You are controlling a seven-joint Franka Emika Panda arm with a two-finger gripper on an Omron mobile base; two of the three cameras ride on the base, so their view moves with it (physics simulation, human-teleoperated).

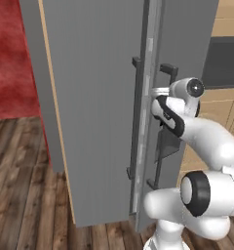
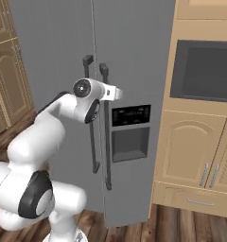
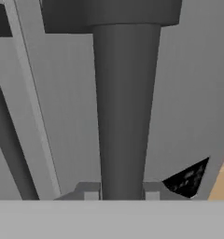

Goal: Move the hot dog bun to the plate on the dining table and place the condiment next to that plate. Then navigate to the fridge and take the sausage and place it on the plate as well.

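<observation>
While the arm reaches forward at chest height, the gripper (image 3: 121,196) sits right on the fridge (image 1: 99,112), at the handle (image 3: 125,112) of the right-hand door. From the hand view, that dark bar runs straight up from 6 o'clock to 12 o'clock, and the two small grey fingertips (image 3: 88,190) stand one on each side of its base, touching or very nearly touching it. So the jaws are part-open, spread only as wide as the bar, which lies squarely between them; whether they are truly pinching it, I cannot tell.

Over on the right base view, the hand (image 2: 110,93) presses in at the upper part of the right handle (image 2: 106,127), with the left door's handle (image 2: 91,113) just beside it at 9 o'clock. At 4 o'clock from the hand sits the dark dispenser panel (image 2: 130,132). Wooden cabinets (image 2: 200,151) stand to the fridge's right, with a dark oven window (image 2: 204,71) above them.

From the left base view, a thin pale gap shows along the seam between the two doors (image 1: 149,97). Whatever is on the shelves is hidden behind the doors.
</observation>
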